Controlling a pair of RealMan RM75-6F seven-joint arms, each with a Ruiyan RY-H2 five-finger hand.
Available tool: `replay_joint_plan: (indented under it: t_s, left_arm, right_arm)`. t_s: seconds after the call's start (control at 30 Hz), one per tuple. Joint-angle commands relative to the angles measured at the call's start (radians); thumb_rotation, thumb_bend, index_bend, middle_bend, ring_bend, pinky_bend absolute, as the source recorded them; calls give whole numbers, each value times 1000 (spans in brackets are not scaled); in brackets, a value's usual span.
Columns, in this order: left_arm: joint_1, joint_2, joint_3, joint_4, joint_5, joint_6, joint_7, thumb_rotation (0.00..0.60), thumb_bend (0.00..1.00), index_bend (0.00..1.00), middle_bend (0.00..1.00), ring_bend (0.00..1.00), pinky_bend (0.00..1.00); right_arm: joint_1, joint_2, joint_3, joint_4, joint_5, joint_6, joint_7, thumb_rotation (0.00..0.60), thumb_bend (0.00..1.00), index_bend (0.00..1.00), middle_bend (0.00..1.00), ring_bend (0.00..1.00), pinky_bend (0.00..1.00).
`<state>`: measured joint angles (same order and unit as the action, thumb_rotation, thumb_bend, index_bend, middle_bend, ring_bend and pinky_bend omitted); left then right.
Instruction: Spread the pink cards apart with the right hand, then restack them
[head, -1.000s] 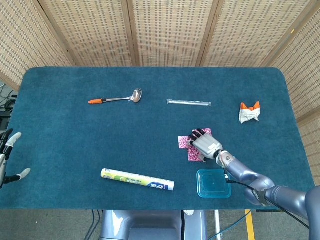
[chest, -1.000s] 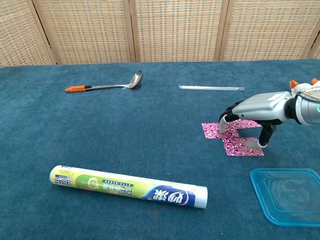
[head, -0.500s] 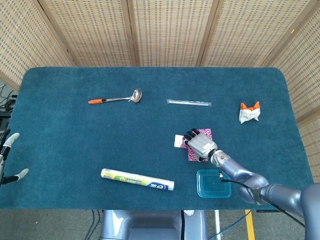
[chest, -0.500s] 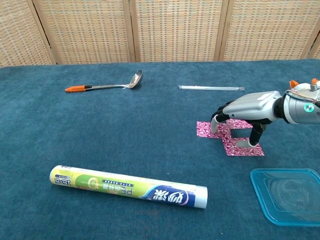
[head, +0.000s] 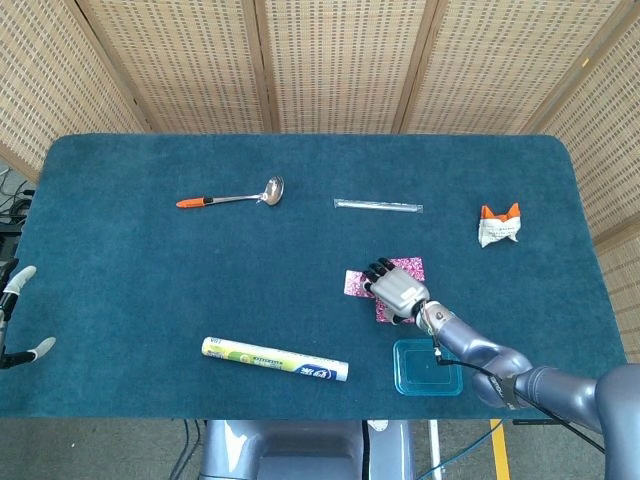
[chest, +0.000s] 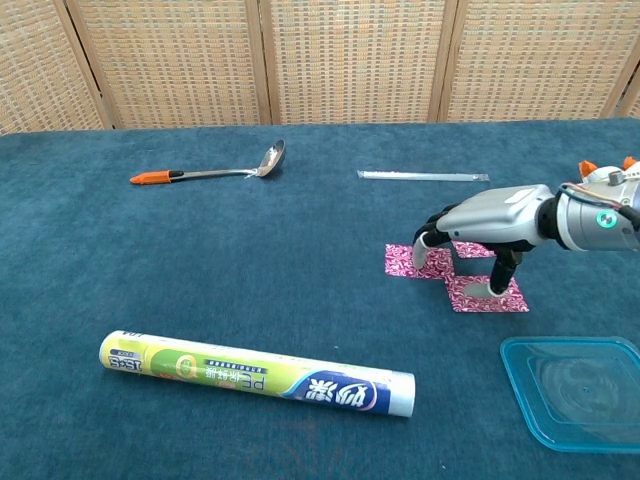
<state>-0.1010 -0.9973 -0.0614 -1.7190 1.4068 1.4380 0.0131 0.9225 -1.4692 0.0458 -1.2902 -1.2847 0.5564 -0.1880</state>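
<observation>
The pink cards (chest: 455, 278) are lying fanned out flat on the table (head: 150, 280), right of its middle and toward the front edge, with the right hand (chest: 478, 225) arching over them, its fingertips (chest: 432, 247) pressing down on the cards rather than gripping any. Just in front of them a clear blue lid (chest: 577, 391) is sitting near the front edge. The left hand (head: 12, 318) is showing only partly at the left edge, its fingers apparently spread and holding nothing.

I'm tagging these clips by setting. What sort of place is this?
Probably an indoor lab or staged test area, not a home: a table covered in teal felt, woven screen panels behind it, and unrelated props such as a ladle and a film roll.
</observation>
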Motion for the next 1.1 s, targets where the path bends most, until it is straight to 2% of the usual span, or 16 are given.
replay_joint_plan:
  t_s: [0.03,0.4,0.63,0.77,0.97,1.03,1.1]
  left_arm:
    - [0,0,0,1,1,1,-1,600,138,84,0,0,0]
    - [7,0,0,9,3,9,-15,600,138,84,0,0,0]
    - [7,-1,1,10,10,8,-20,600,138,84,0,0,0]
    - [5,-2,1,8,16,8,-18,600,138,84,0,0,0]
    - [2,0,2,-1,25,8,-10,600,137,84,0,0,0]
    - [1,1,2,-5,27,9,-7,600,137,84,0,0,0]
    - [0,2,3,-9,30,8,-4,600,138,84,0,0,0]
  right_arm:
    - [4,1,2,-6,2,2,-5,600,466,217,134,0,0]
    - [19,6,9,-44,13,12,-33,600,466,217,134,0,0]
    - [13,56,39,-81,31,59,-26,600,466,221,134,0,0]
    - [-1,88,48,-99,49,87,-27,600,398,271,150,0,0]
    - [-25,118,59,-97,80,123,-17,600,386,301,158,0,0]
    - [-31,123,57,-88,90,125,-17,600,357,304,158,0,0]
    - [-36,125,57,-78,99,127,-15,600,285,313,158,0,0]
